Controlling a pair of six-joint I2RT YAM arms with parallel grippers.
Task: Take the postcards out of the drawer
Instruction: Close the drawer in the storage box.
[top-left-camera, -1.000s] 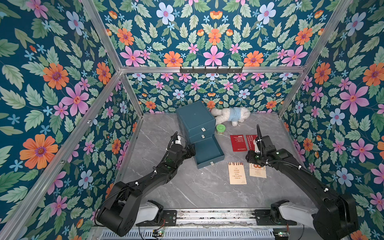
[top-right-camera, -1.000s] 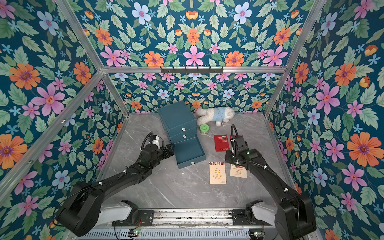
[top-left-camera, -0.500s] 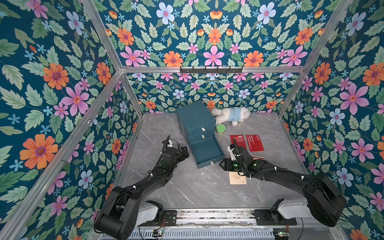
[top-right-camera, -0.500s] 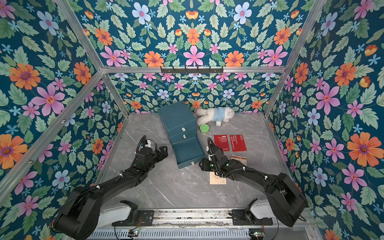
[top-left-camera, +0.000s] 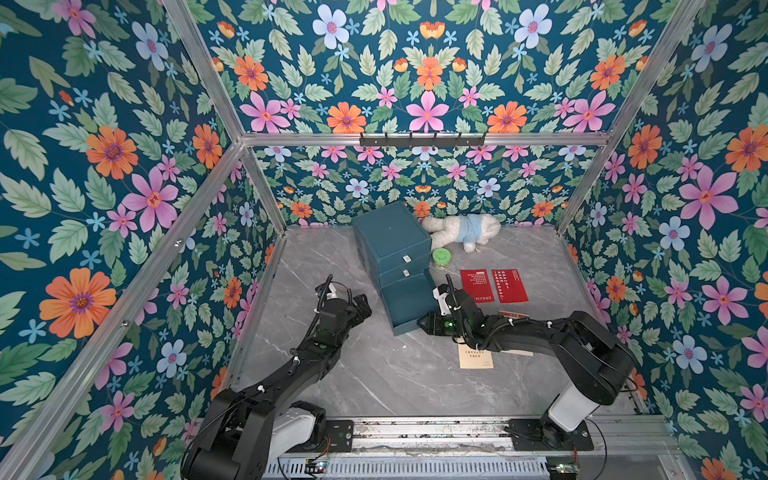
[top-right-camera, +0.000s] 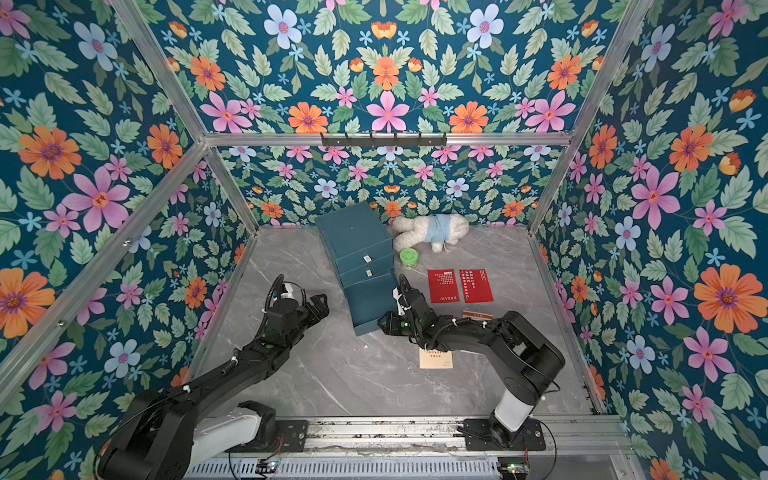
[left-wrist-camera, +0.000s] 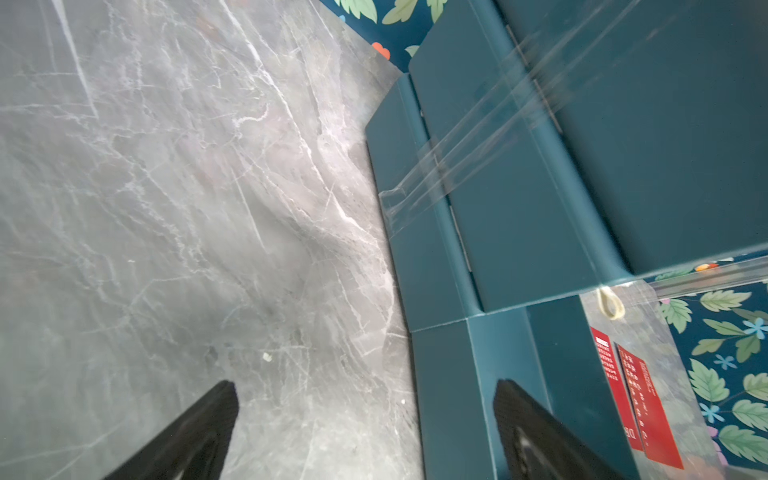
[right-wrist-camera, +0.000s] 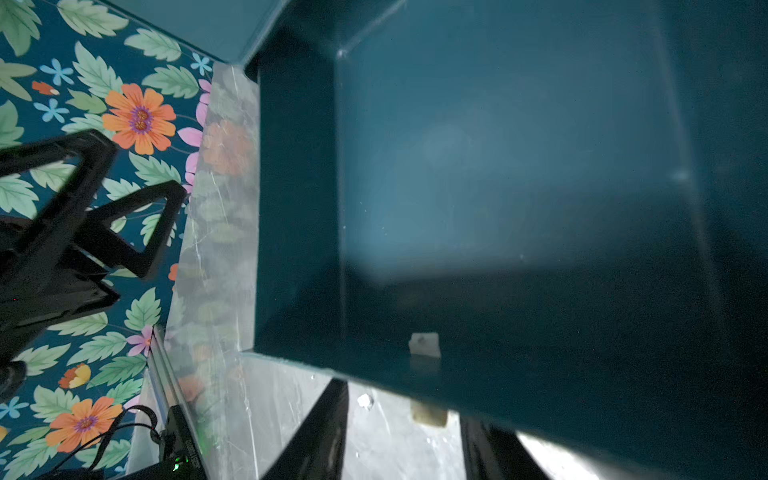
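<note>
The postcards (top-left-camera: 477, 285), thin rectangular cards, all lie out on the grey marbled tabletop (top-left-camera: 374, 382), and neither gripper has one.

The right gripper (right-wrist-camera: 401, 401) has its black fingers (right-wrist-camera: 320, 432) partly apart and clasps nothing. In the right wrist view they flank the small pale pull tab (right-wrist-camera: 424, 345) on the front of the pulled-out teal bottom drawer (right-wrist-camera: 498, 166) without touching it. That view looks into the drawer, which shows only its own teal floor and walls. In both top views this gripper (top-left-camera: 426, 323) (top-right-camera: 384, 322) sits at the drawer's near corner, on the cards' side.

The left gripper (left-wrist-camera: 365, 384) is spread wide and holds nothing, with one finger over bare tabletop and the other in front of the drawer's side wall (left-wrist-camera: 449, 395). In a top view it (top-left-camera: 362, 307) hovers just beside the drawer, apart from it.

The drawer belongs to a teal three-drawer cabinet (top-left-camera: 388, 232) crossed by clear tape (left-wrist-camera: 436, 174); its upper two drawers are shut.

Two red postcards with white print (top-left-camera: 477, 285) (top-left-camera: 509, 285) lie side by side beside the drawer. A cream postcard with brown print (top-left-camera: 476, 358) lies nearer the robot's base, partly under the right arm (top-left-camera: 540, 332). The second cream postcard (top-left-camera: 513, 314) is mostly hidden beneath that arm.

A small round jar with a green lid (top-left-camera: 441, 258) stands just beside the cabinet; its contents cannot be told. A white plush toy in a pale blue wrap (top-left-camera: 461, 230) lies by the back wall.
</note>
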